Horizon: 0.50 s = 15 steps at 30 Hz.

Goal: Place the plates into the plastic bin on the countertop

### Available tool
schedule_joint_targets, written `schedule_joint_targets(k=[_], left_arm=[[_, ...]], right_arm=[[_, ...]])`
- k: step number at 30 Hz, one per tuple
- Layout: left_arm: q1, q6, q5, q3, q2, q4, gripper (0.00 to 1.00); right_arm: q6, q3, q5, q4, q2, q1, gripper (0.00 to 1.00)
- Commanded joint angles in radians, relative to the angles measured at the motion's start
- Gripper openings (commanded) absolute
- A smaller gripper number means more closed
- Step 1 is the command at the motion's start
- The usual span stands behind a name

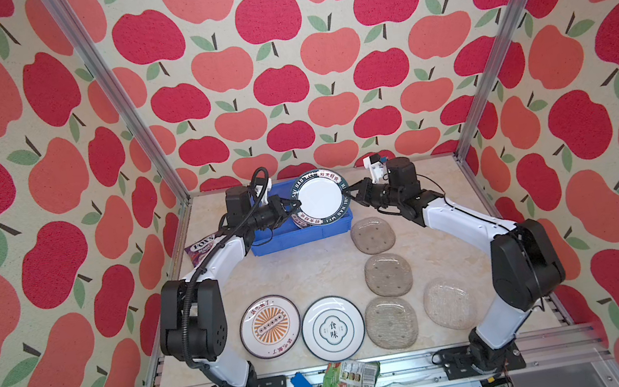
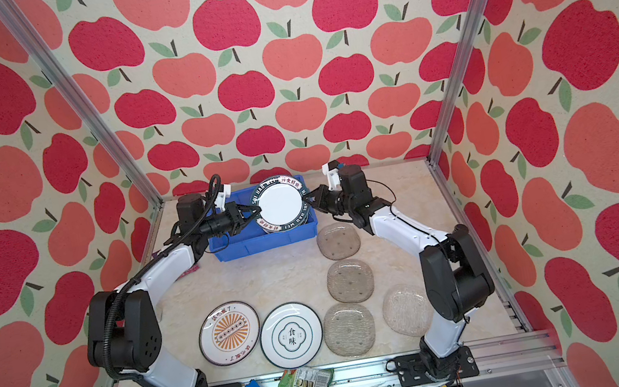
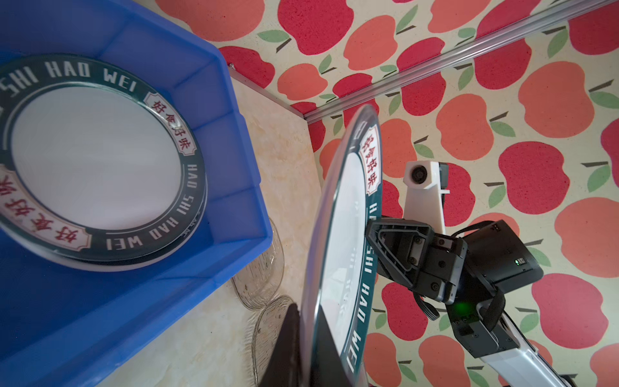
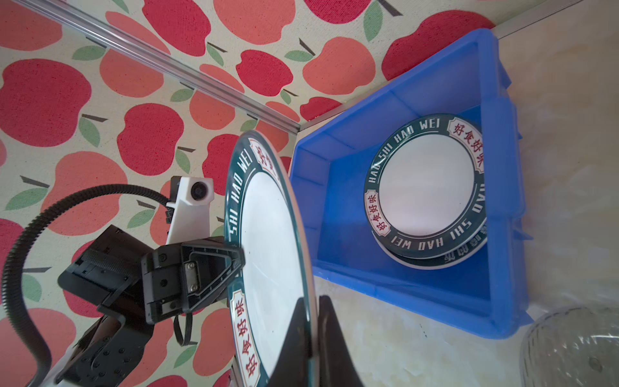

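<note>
Plates first: in both top views your lettered plate (image 1: 320, 197) hangs face-up over the blue bin (image 1: 295, 244) at the far end of the counter (image 1: 304, 275). Your left claw (image 1: 295, 204) is clamped on its left rim and your right claw (image 1: 349, 196) on its right rim. Both arms reach away from their bases, elbows bent outward, forearms converging, wrists about level. Two stacked plates (image 1: 306, 223) lie in the bin's right half beneath it. On the near counter sit the sunburst plate (image 1: 270, 327), the character plate (image 1: 333, 329) and four glass plates (image 1: 388, 274).

From your left wrist, the held plate stands edge-on between that claw's fingers (image 3: 291, 345), and the right claw pinches the opposite rim.

From your right wrist you see the same grip mirrored, with the left claw closed on the far rim and the stacked plates lying flat in the bin.
</note>
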Motion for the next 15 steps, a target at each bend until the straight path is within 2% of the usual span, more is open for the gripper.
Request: schedule_joint_targets(k=[1, 6, 10, 12, 15], left_arm=[[0.026, 0.029, 0.005, 0.020, -0.017, -0.021, 0.00], [0.034, 0.047, -0.004, 0.070, 0.014, -0.057, 0.00], [0.073, 0.052, -0.045, 0.144, 0.074, -0.080, 0.00], [0.087, 0.058, -0.049, 0.198, 0.122, -0.086, 0.00], [0.085, 0.127, -0.086, 0.317, 0.207, -0.182, 0.00]], right_arm=[[0.054, 0.050, -0.029, 0.048, 0.034, -0.001, 0.00], [0.057, 0.099, -0.050, 0.033, 0.097, -0.005, 0.02], [0.024, 0.110, -0.019, -0.034, 0.102, -0.030, 0.41], [0.015, 0.097, -0.007, -0.057, 0.090, -0.052, 0.46], [0.011, 0.066, 0.001, -0.066, 0.067, -0.084, 0.46]])
